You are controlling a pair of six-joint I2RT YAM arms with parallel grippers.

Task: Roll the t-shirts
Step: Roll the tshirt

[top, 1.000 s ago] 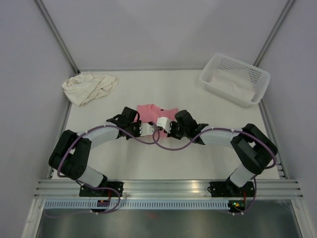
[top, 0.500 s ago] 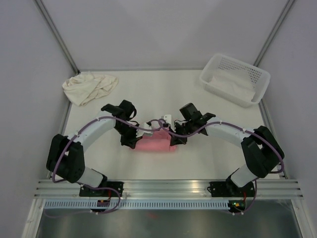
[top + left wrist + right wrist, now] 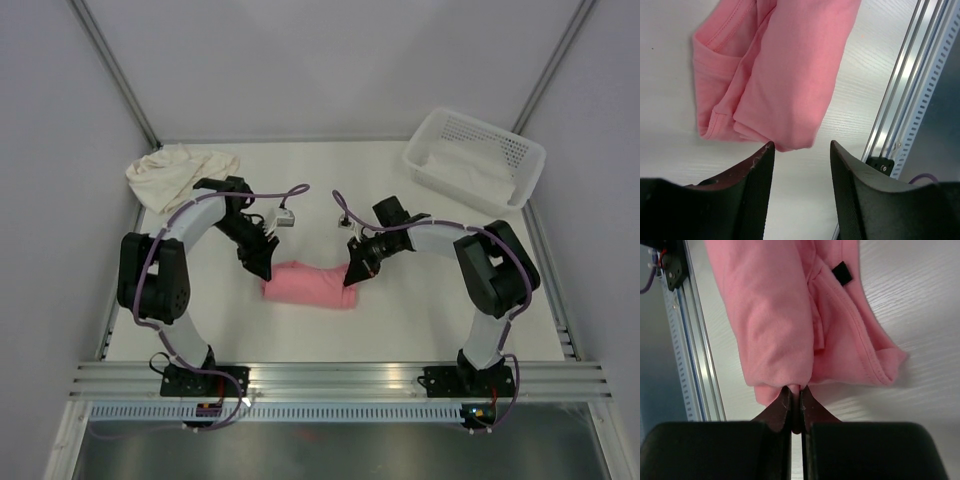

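Observation:
The salmon pink t-shirt (image 3: 310, 285) lies in a roll across the middle of the table. Its left end (image 3: 785, 75) lies just beyond my left gripper (image 3: 801, 146), which stands open with bare table between its fingers. At the right end (image 3: 785, 315), my right gripper (image 3: 795, 389) is shut on a thin pinch of pink cloth. In the top view the left gripper (image 3: 264, 270) and right gripper (image 3: 350, 278) sit at the two ends of the roll. The cream t-shirt (image 3: 180, 176) lies crumpled at the table's far left corner.
A white perforated basket (image 3: 475, 160) with white cloth inside stands at the far right corner. An aluminium rail (image 3: 340, 380) runs along the near edge, and grey walls close in the table on three sides.
Both grippers have turned at the ends of the pink t-shirt, which has come nearer and now lies as a roll. The left gripper has opened and let go of the cloth.

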